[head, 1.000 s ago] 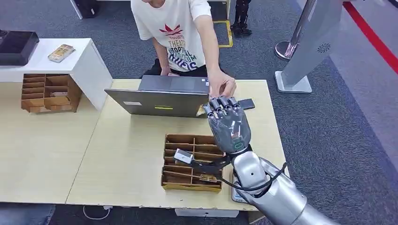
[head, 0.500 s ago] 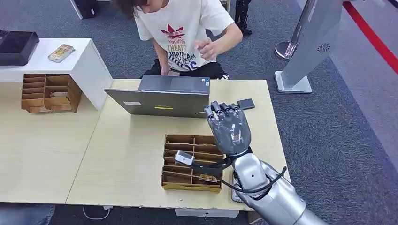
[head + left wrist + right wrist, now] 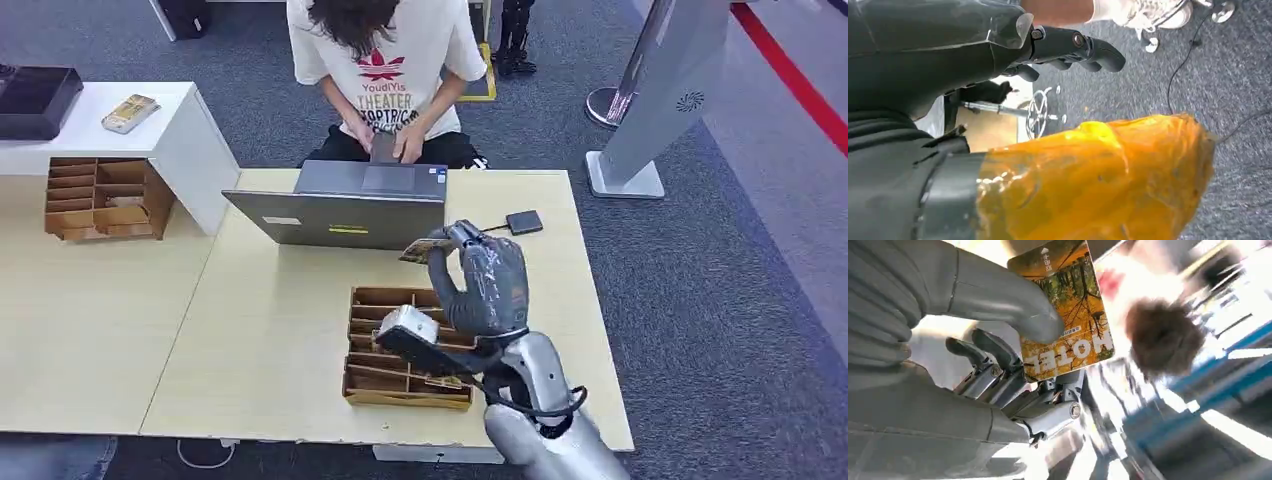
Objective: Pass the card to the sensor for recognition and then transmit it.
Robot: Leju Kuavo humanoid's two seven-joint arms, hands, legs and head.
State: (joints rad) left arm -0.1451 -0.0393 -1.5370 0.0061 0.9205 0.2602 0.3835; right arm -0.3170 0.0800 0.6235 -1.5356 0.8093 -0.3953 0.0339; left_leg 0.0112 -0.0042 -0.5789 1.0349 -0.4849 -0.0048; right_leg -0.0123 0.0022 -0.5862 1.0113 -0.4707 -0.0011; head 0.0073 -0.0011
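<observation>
The card [image 3: 1068,315], printed with an autumn forest and the word HOTEL, is held in the right hand [image 3: 478,282], pinched between the thick grey thumb [image 3: 1013,305] and the darker fingers [image 3: 998,360] curled behind it. In the head view the card [image 3: 418,251] is seen edge-on at the left of the hand, raised above the table [image 3: 270,330], just near of the laptop [image 3: 345,205] and over the far edge of the tray [image 3: 400,350].

The small black sensor [image 3: 523,222] lies flat on the table to the right of the laptop, beyond the hand and apart from it, with a thin cable running from it toward the laptop. The wooden tray, divided into compartments, sits on the near part of the table under the right arm; what its slots contain cannot be made out.

The left hand [image 3: 1068,47] is seen in its wrist view with dark fingers held out open over grey carpet; nothing is seen in it, and an orange, plastic-wrapped shape [image 3: 1098,185] fills the foreground.

A person [image 3: 385,70] in a white printed shirt is seated at the far side of the table, both hands at the laptop's far edge. A second tray [image 3: 100,195] stands at the left beside a white cabinet [image 3: 180,130].
</observation>
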